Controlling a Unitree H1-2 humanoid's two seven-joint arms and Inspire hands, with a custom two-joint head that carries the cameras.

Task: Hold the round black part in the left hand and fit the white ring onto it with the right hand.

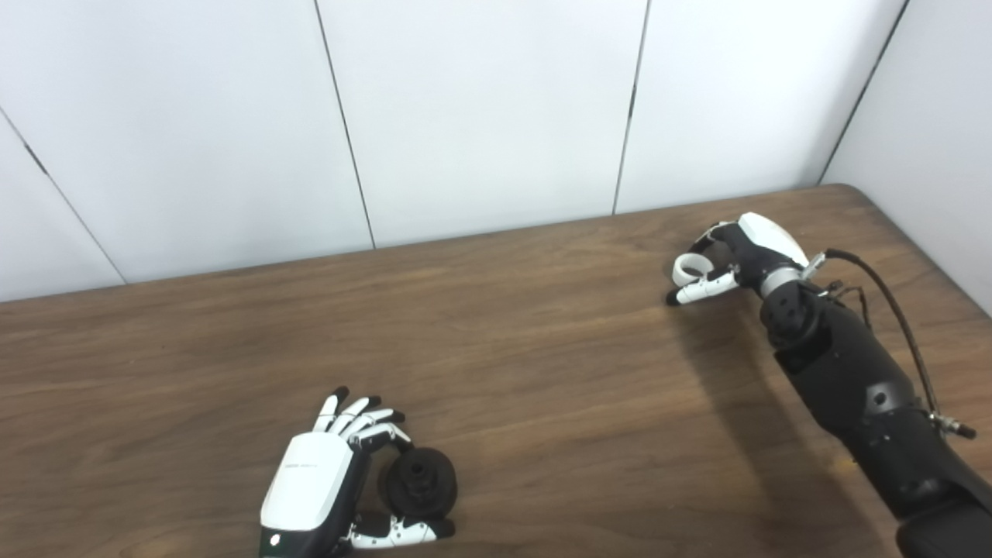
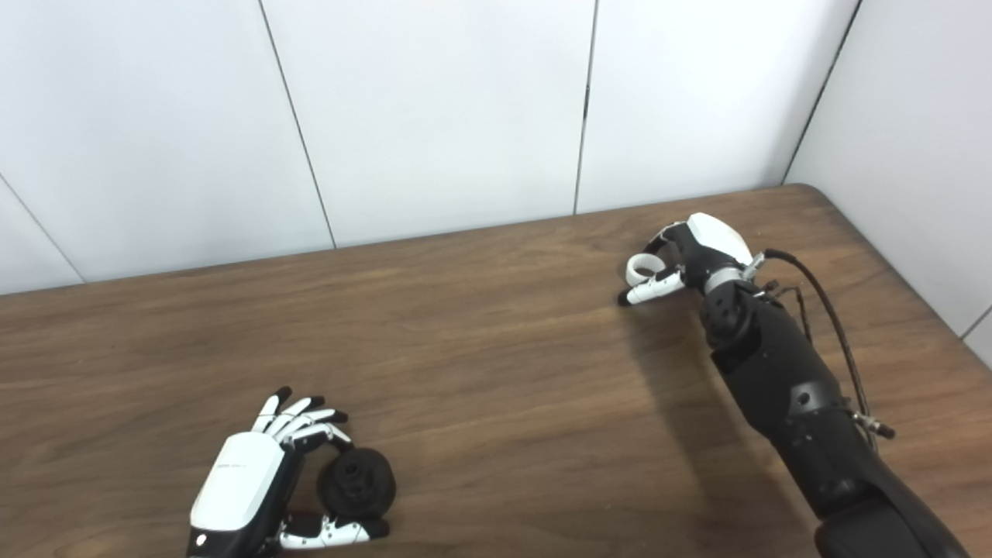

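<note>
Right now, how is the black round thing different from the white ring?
The black round part is dark, chunky and bigger; the white ring is pale, thin and smaller. The black part sits near the table's front edge at the left hand; the ring is far back at the right hand. Both are round.

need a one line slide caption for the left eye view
Left hand cradles the round black part near the table's front; right hand is around the white ring far right.
</note>
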